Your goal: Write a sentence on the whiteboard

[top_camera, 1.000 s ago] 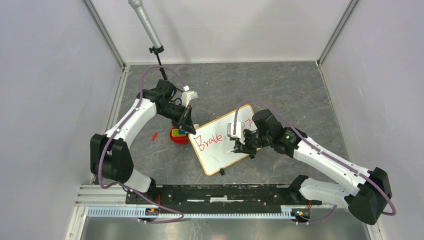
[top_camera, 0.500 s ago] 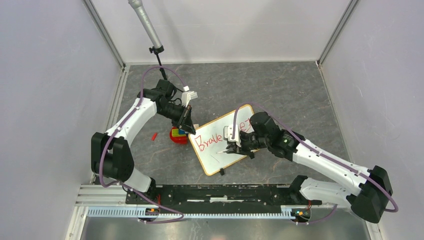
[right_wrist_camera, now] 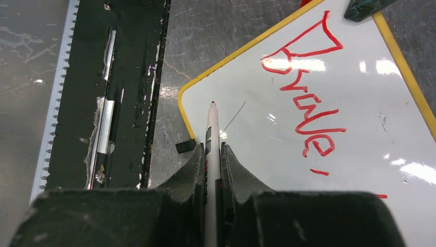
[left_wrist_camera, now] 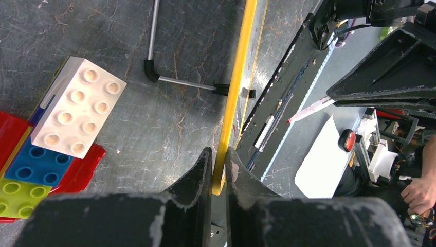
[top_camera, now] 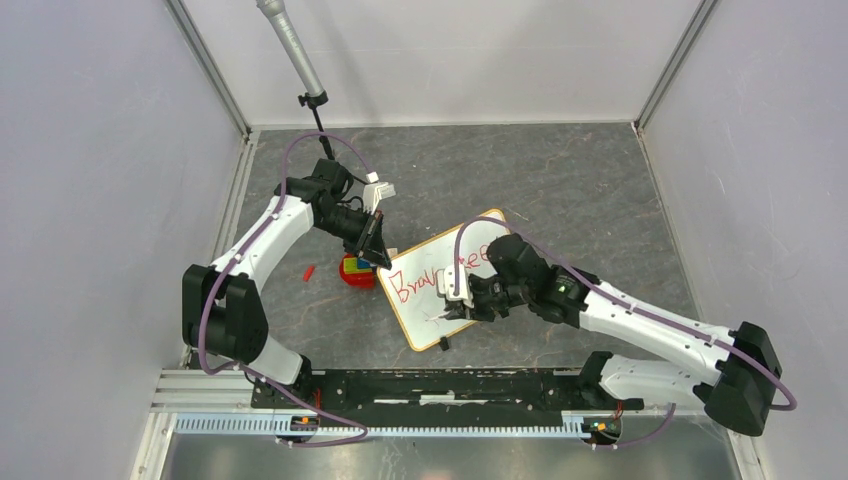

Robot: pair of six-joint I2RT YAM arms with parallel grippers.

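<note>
The whiteboard [top_camera: 418,318] lies tilted on the grey table, its yellow-orange frame [left_wrist_camera: 237,77] edge-on in the left wrist view. My left gripper [top_camera: 378,256] [left_wrist_camera: 219,160] is shut on the frame at the board's far-left corner. The sentence [top_camera: 415,283] [right_wrist_camera: 308,98] in red reads "Brave" with a short comma stroke; the right arm hides part of what follows. My right gripper [top_camera: 450,305] [right_wrist_camera: 212,154] is shut on a white marker [right_wrist_camera: 212,131]. Its red tip sits over the board's bare near-left corner [right_wrist_camera: 247,139]; contact is not discernible.
A stack of toy bricks [top_camera: 355,270] [left_wrist_camera: 77,113] sits just left of the board. A small red cap [top_camera: 309,271] lies further left. A black clip foot [top_camera: 442,343] sticks out at the board's near edge. The black rail [top_camera: 440,385] runs along the table front.
My right gripper has carried the marker leftwards and nearer, from the board's middle to its near-left corner. The left arm and the board have stayed put.
</note>
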